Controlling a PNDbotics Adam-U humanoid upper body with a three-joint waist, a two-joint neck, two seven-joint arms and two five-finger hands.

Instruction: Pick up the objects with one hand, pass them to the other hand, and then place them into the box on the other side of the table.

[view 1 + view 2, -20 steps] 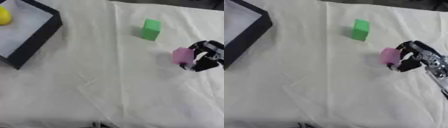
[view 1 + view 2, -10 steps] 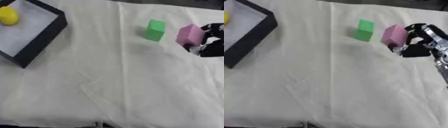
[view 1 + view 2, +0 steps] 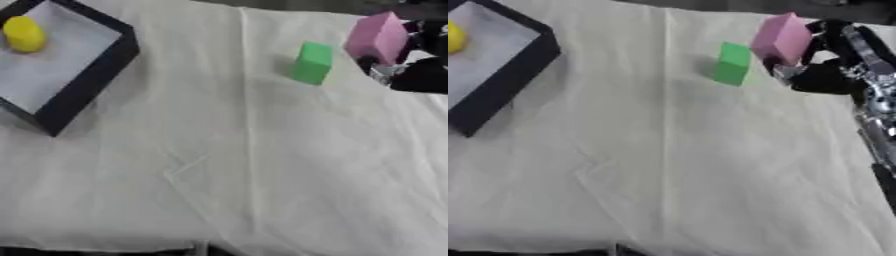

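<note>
Right eye view: right hand (image 3: pixel 826 60) is pinching the pink block (image 3: pixel 781 39) above the table's (image 3: pixel 693 165) far right edge, beside the green block (image 3: pixel 732 63).

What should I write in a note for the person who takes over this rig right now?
Right hand: shut on the pink block, held up at the right side of the table.
Left hand: not in view.
Green block: stands on the white cloth, just left of the pink block.
Black box: at the far left, with a yellow object already inside.
Done: pink block picked up.
Left: pass it to the left hand, place it in the box, then do the same with the green block.
</note>
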